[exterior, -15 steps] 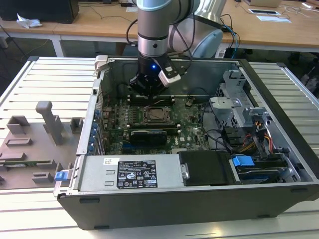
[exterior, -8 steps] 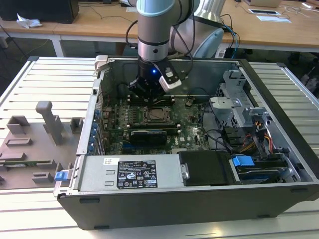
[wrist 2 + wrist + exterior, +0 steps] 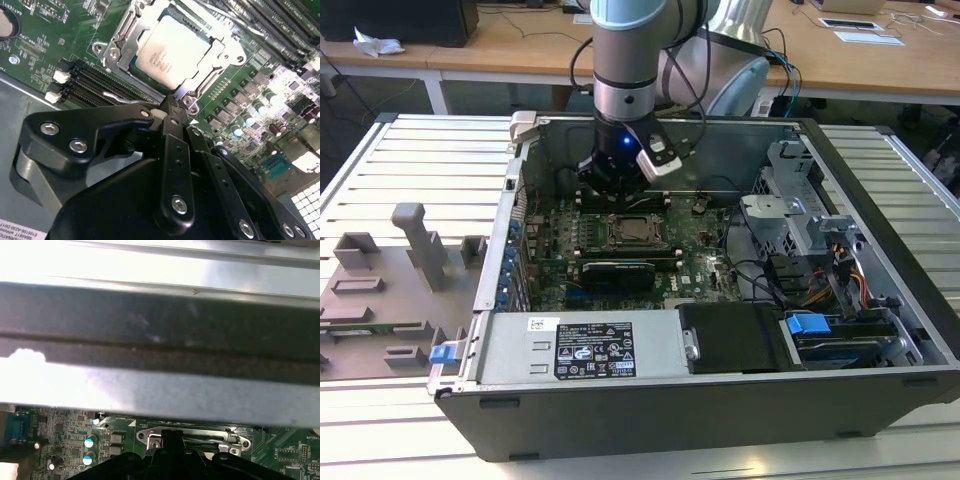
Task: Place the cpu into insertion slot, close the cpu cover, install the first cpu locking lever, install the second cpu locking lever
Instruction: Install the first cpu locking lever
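My fingers (image 3: 170, 112), closed and empty, sit at the cpu cover (image 3: 120, 35) edge over the seated cpu (image 3: 172, 50); press squarely, avoid skewing.

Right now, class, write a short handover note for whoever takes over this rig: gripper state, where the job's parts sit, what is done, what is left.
Gripper: fingers together, nothing large between them, tips at the edge of the insertion slot in the second wrist view.
The cpu lies flat in the slot.
The cpu cover is down, framing the chip.
Done: chip placed, cover closed.
Left: whether either locking lever is latched cannot be told; check both.
The open computer case sits on the slatted table.
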Robot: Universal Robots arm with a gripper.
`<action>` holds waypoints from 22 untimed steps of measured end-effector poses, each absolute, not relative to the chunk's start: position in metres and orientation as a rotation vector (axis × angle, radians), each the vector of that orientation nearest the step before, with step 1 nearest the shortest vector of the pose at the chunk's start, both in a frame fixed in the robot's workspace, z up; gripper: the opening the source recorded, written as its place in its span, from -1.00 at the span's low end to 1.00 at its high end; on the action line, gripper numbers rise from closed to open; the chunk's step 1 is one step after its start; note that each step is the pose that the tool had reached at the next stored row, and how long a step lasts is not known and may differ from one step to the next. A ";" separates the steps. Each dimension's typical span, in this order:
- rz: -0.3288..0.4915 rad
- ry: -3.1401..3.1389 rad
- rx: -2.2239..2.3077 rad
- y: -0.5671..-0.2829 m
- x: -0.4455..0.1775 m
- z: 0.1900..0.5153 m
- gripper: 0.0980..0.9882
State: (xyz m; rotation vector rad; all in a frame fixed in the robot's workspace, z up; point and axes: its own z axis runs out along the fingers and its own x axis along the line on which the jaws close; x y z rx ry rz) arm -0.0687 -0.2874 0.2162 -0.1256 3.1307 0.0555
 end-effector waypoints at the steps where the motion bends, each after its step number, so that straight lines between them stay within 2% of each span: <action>1: 0.055 3.131 -0.126 -0.286 -0.069 0.216 -0.98; 22: 0.023 3.135 -0.037 -0.280 -0.037 0.205 -0.98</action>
